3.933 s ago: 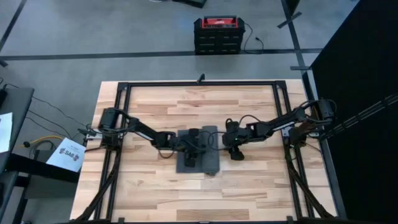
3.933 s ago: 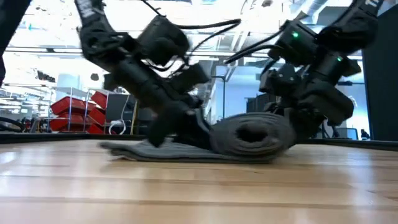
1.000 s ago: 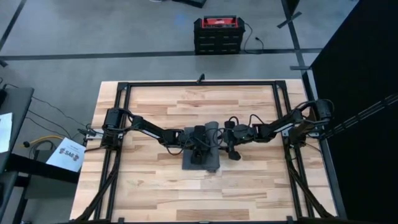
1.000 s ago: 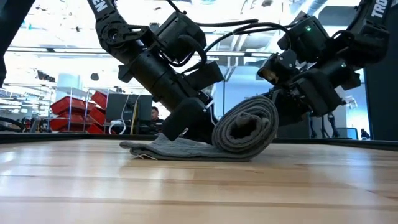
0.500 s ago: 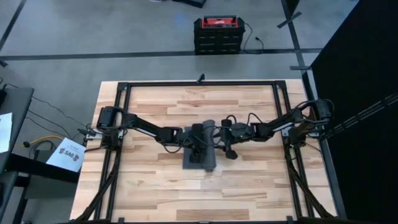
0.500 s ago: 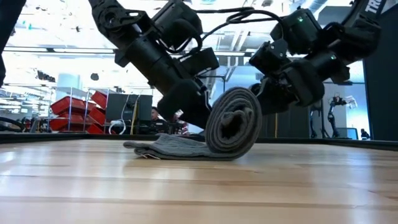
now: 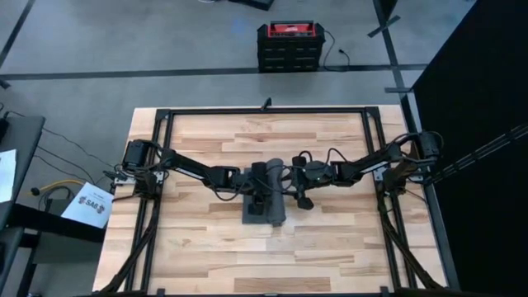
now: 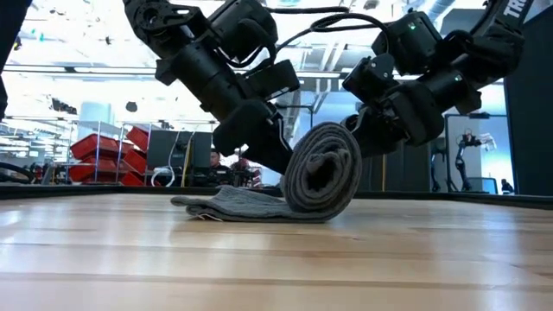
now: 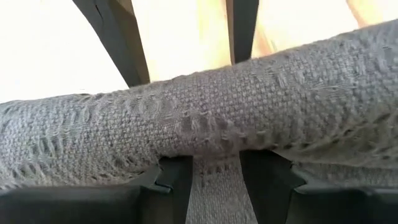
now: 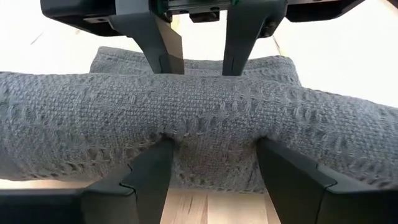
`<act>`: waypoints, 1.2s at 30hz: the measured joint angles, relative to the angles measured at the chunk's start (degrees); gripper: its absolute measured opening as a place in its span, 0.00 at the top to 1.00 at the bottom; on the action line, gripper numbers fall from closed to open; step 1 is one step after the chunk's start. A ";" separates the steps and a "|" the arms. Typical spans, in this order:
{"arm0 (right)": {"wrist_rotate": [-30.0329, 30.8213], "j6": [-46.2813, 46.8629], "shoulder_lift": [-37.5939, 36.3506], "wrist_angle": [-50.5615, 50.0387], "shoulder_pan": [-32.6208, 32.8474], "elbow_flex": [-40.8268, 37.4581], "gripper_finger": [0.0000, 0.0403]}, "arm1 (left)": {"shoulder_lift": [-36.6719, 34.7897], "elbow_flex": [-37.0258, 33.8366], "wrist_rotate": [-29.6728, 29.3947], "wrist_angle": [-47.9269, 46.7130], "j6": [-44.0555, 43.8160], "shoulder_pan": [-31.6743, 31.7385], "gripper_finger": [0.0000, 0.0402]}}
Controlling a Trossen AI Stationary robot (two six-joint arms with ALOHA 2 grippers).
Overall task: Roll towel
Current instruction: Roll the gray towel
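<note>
Towel (image 8: 298,186) lies mid-desk (image 7: 206,247), mostly wound into a thick roll (image 7: 276,194) whose long axis runs across the line joining the two arms, with a short flat tail (image 8: 229,206) left unrolled on the left arm's side. The left gripper (image 7: 259,188) meets the roll from that tail side, and its wrist view shows its jaws set narrowly apart, fingertips (image 9: 174,177) pressed into the cloth. The right gripper (image 7: 295,186) meets it from the opposite side, jaws spread wider, tips (image 10: 152,165) dug into the roll's flank. Both sit about equally close, at the roll's middle. The remaining turn probably depends on pushing the roll towards the left arm, over the tail, without its ends loosening.
</note>
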 joint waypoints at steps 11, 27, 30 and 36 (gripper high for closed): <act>0.07 -0.50 0.00 -0.12 0.00 1.01 0.45 | 3.87 -0.19 -0.02 4.01 0.83 0.64 0.71; 0.04 -1.57 0.02 -0.37 -0.02 2.05 0.45 | 4.00 2.17 -2.05 -5.17 0.28 0.95 0.71; 0.04 -1.57 0.02 -0.40 -0.01 2.05 0.45 | 4.00 3.43 -2.45 -7.83 0.22 0.92 0.71; 0.02 -1.75 0.02 -0.32 -0.01 2.05 0.45 | 4.00 6.81 -2.68 -15.88 -0.56 0.93 0.71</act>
